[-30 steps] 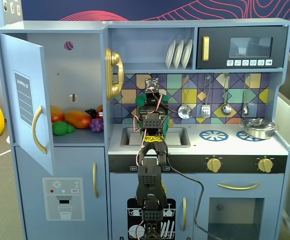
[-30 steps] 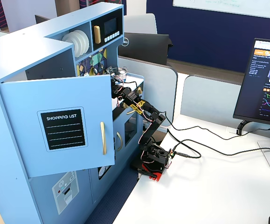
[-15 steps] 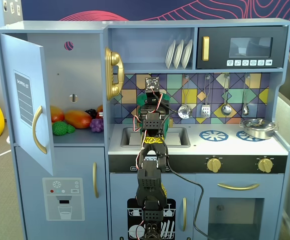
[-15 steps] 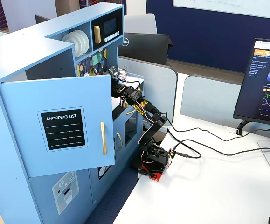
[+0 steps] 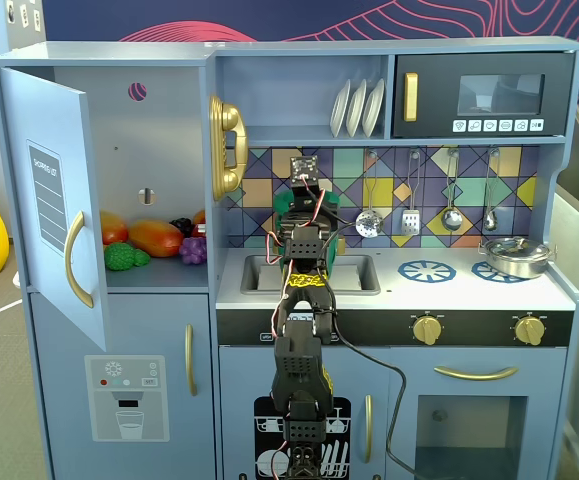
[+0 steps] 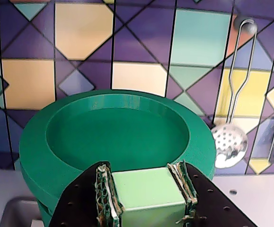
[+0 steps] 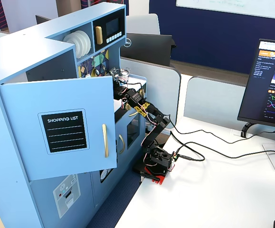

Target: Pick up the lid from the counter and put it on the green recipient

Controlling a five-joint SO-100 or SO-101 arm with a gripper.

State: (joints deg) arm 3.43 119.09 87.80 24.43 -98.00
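Note:
The green recipient [image 6: 37,151] is a dark-green round pot with a flared rim. It stands in the sink in front of the tiled wall. In a fixed view it [image 5: 285,208] shows mostly hidden behind the arm. My gripper [image 6: 144,172] reaches in level from the front. Its jaws are shut on the pot's light-green handle block [image 6: 146,194] at the near side of the rim. In a fixed view the gripper [image 5: 305,200] is above the sink. The pot's top looks open, with a dark-green inside. I see no separate lid in any view.
A sink [image 5: 259,275] lies under the pot. Blue burner rings [image 5: 426,270] and a steel pan [image 5: 515,257] are to the right. A slotted spoon [image 6: 229,146] and other utensils hang on the wall. The fridge door [image 5: 54,200] stands open at left.

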